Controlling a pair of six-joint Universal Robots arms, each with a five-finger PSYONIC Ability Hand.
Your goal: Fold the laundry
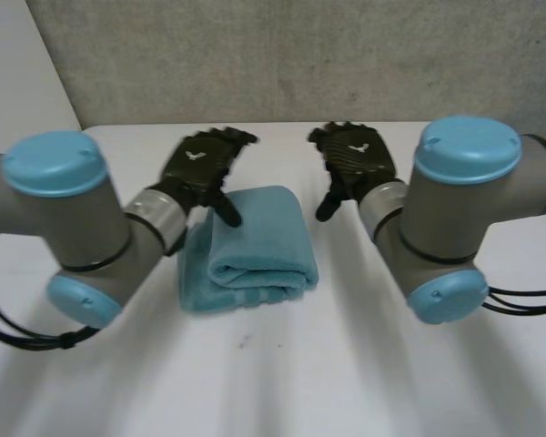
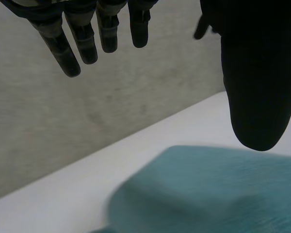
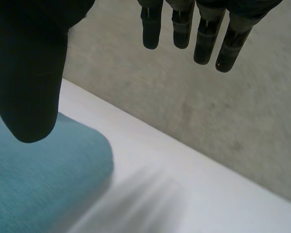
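- The folded teal towel lies in the middle of the frame on the white table, between the two arms.
- The left hand is at the towel's upper left corner. Its fingers are straight and spread wide, and it holds nothing. Its thumb reaches over the towel's edge.
- The right hand is just beside the towel's upper right corner, apart from it. Its fingers are also straight and wide, holding nothing.

Lab setup: white table, plain grey wall.
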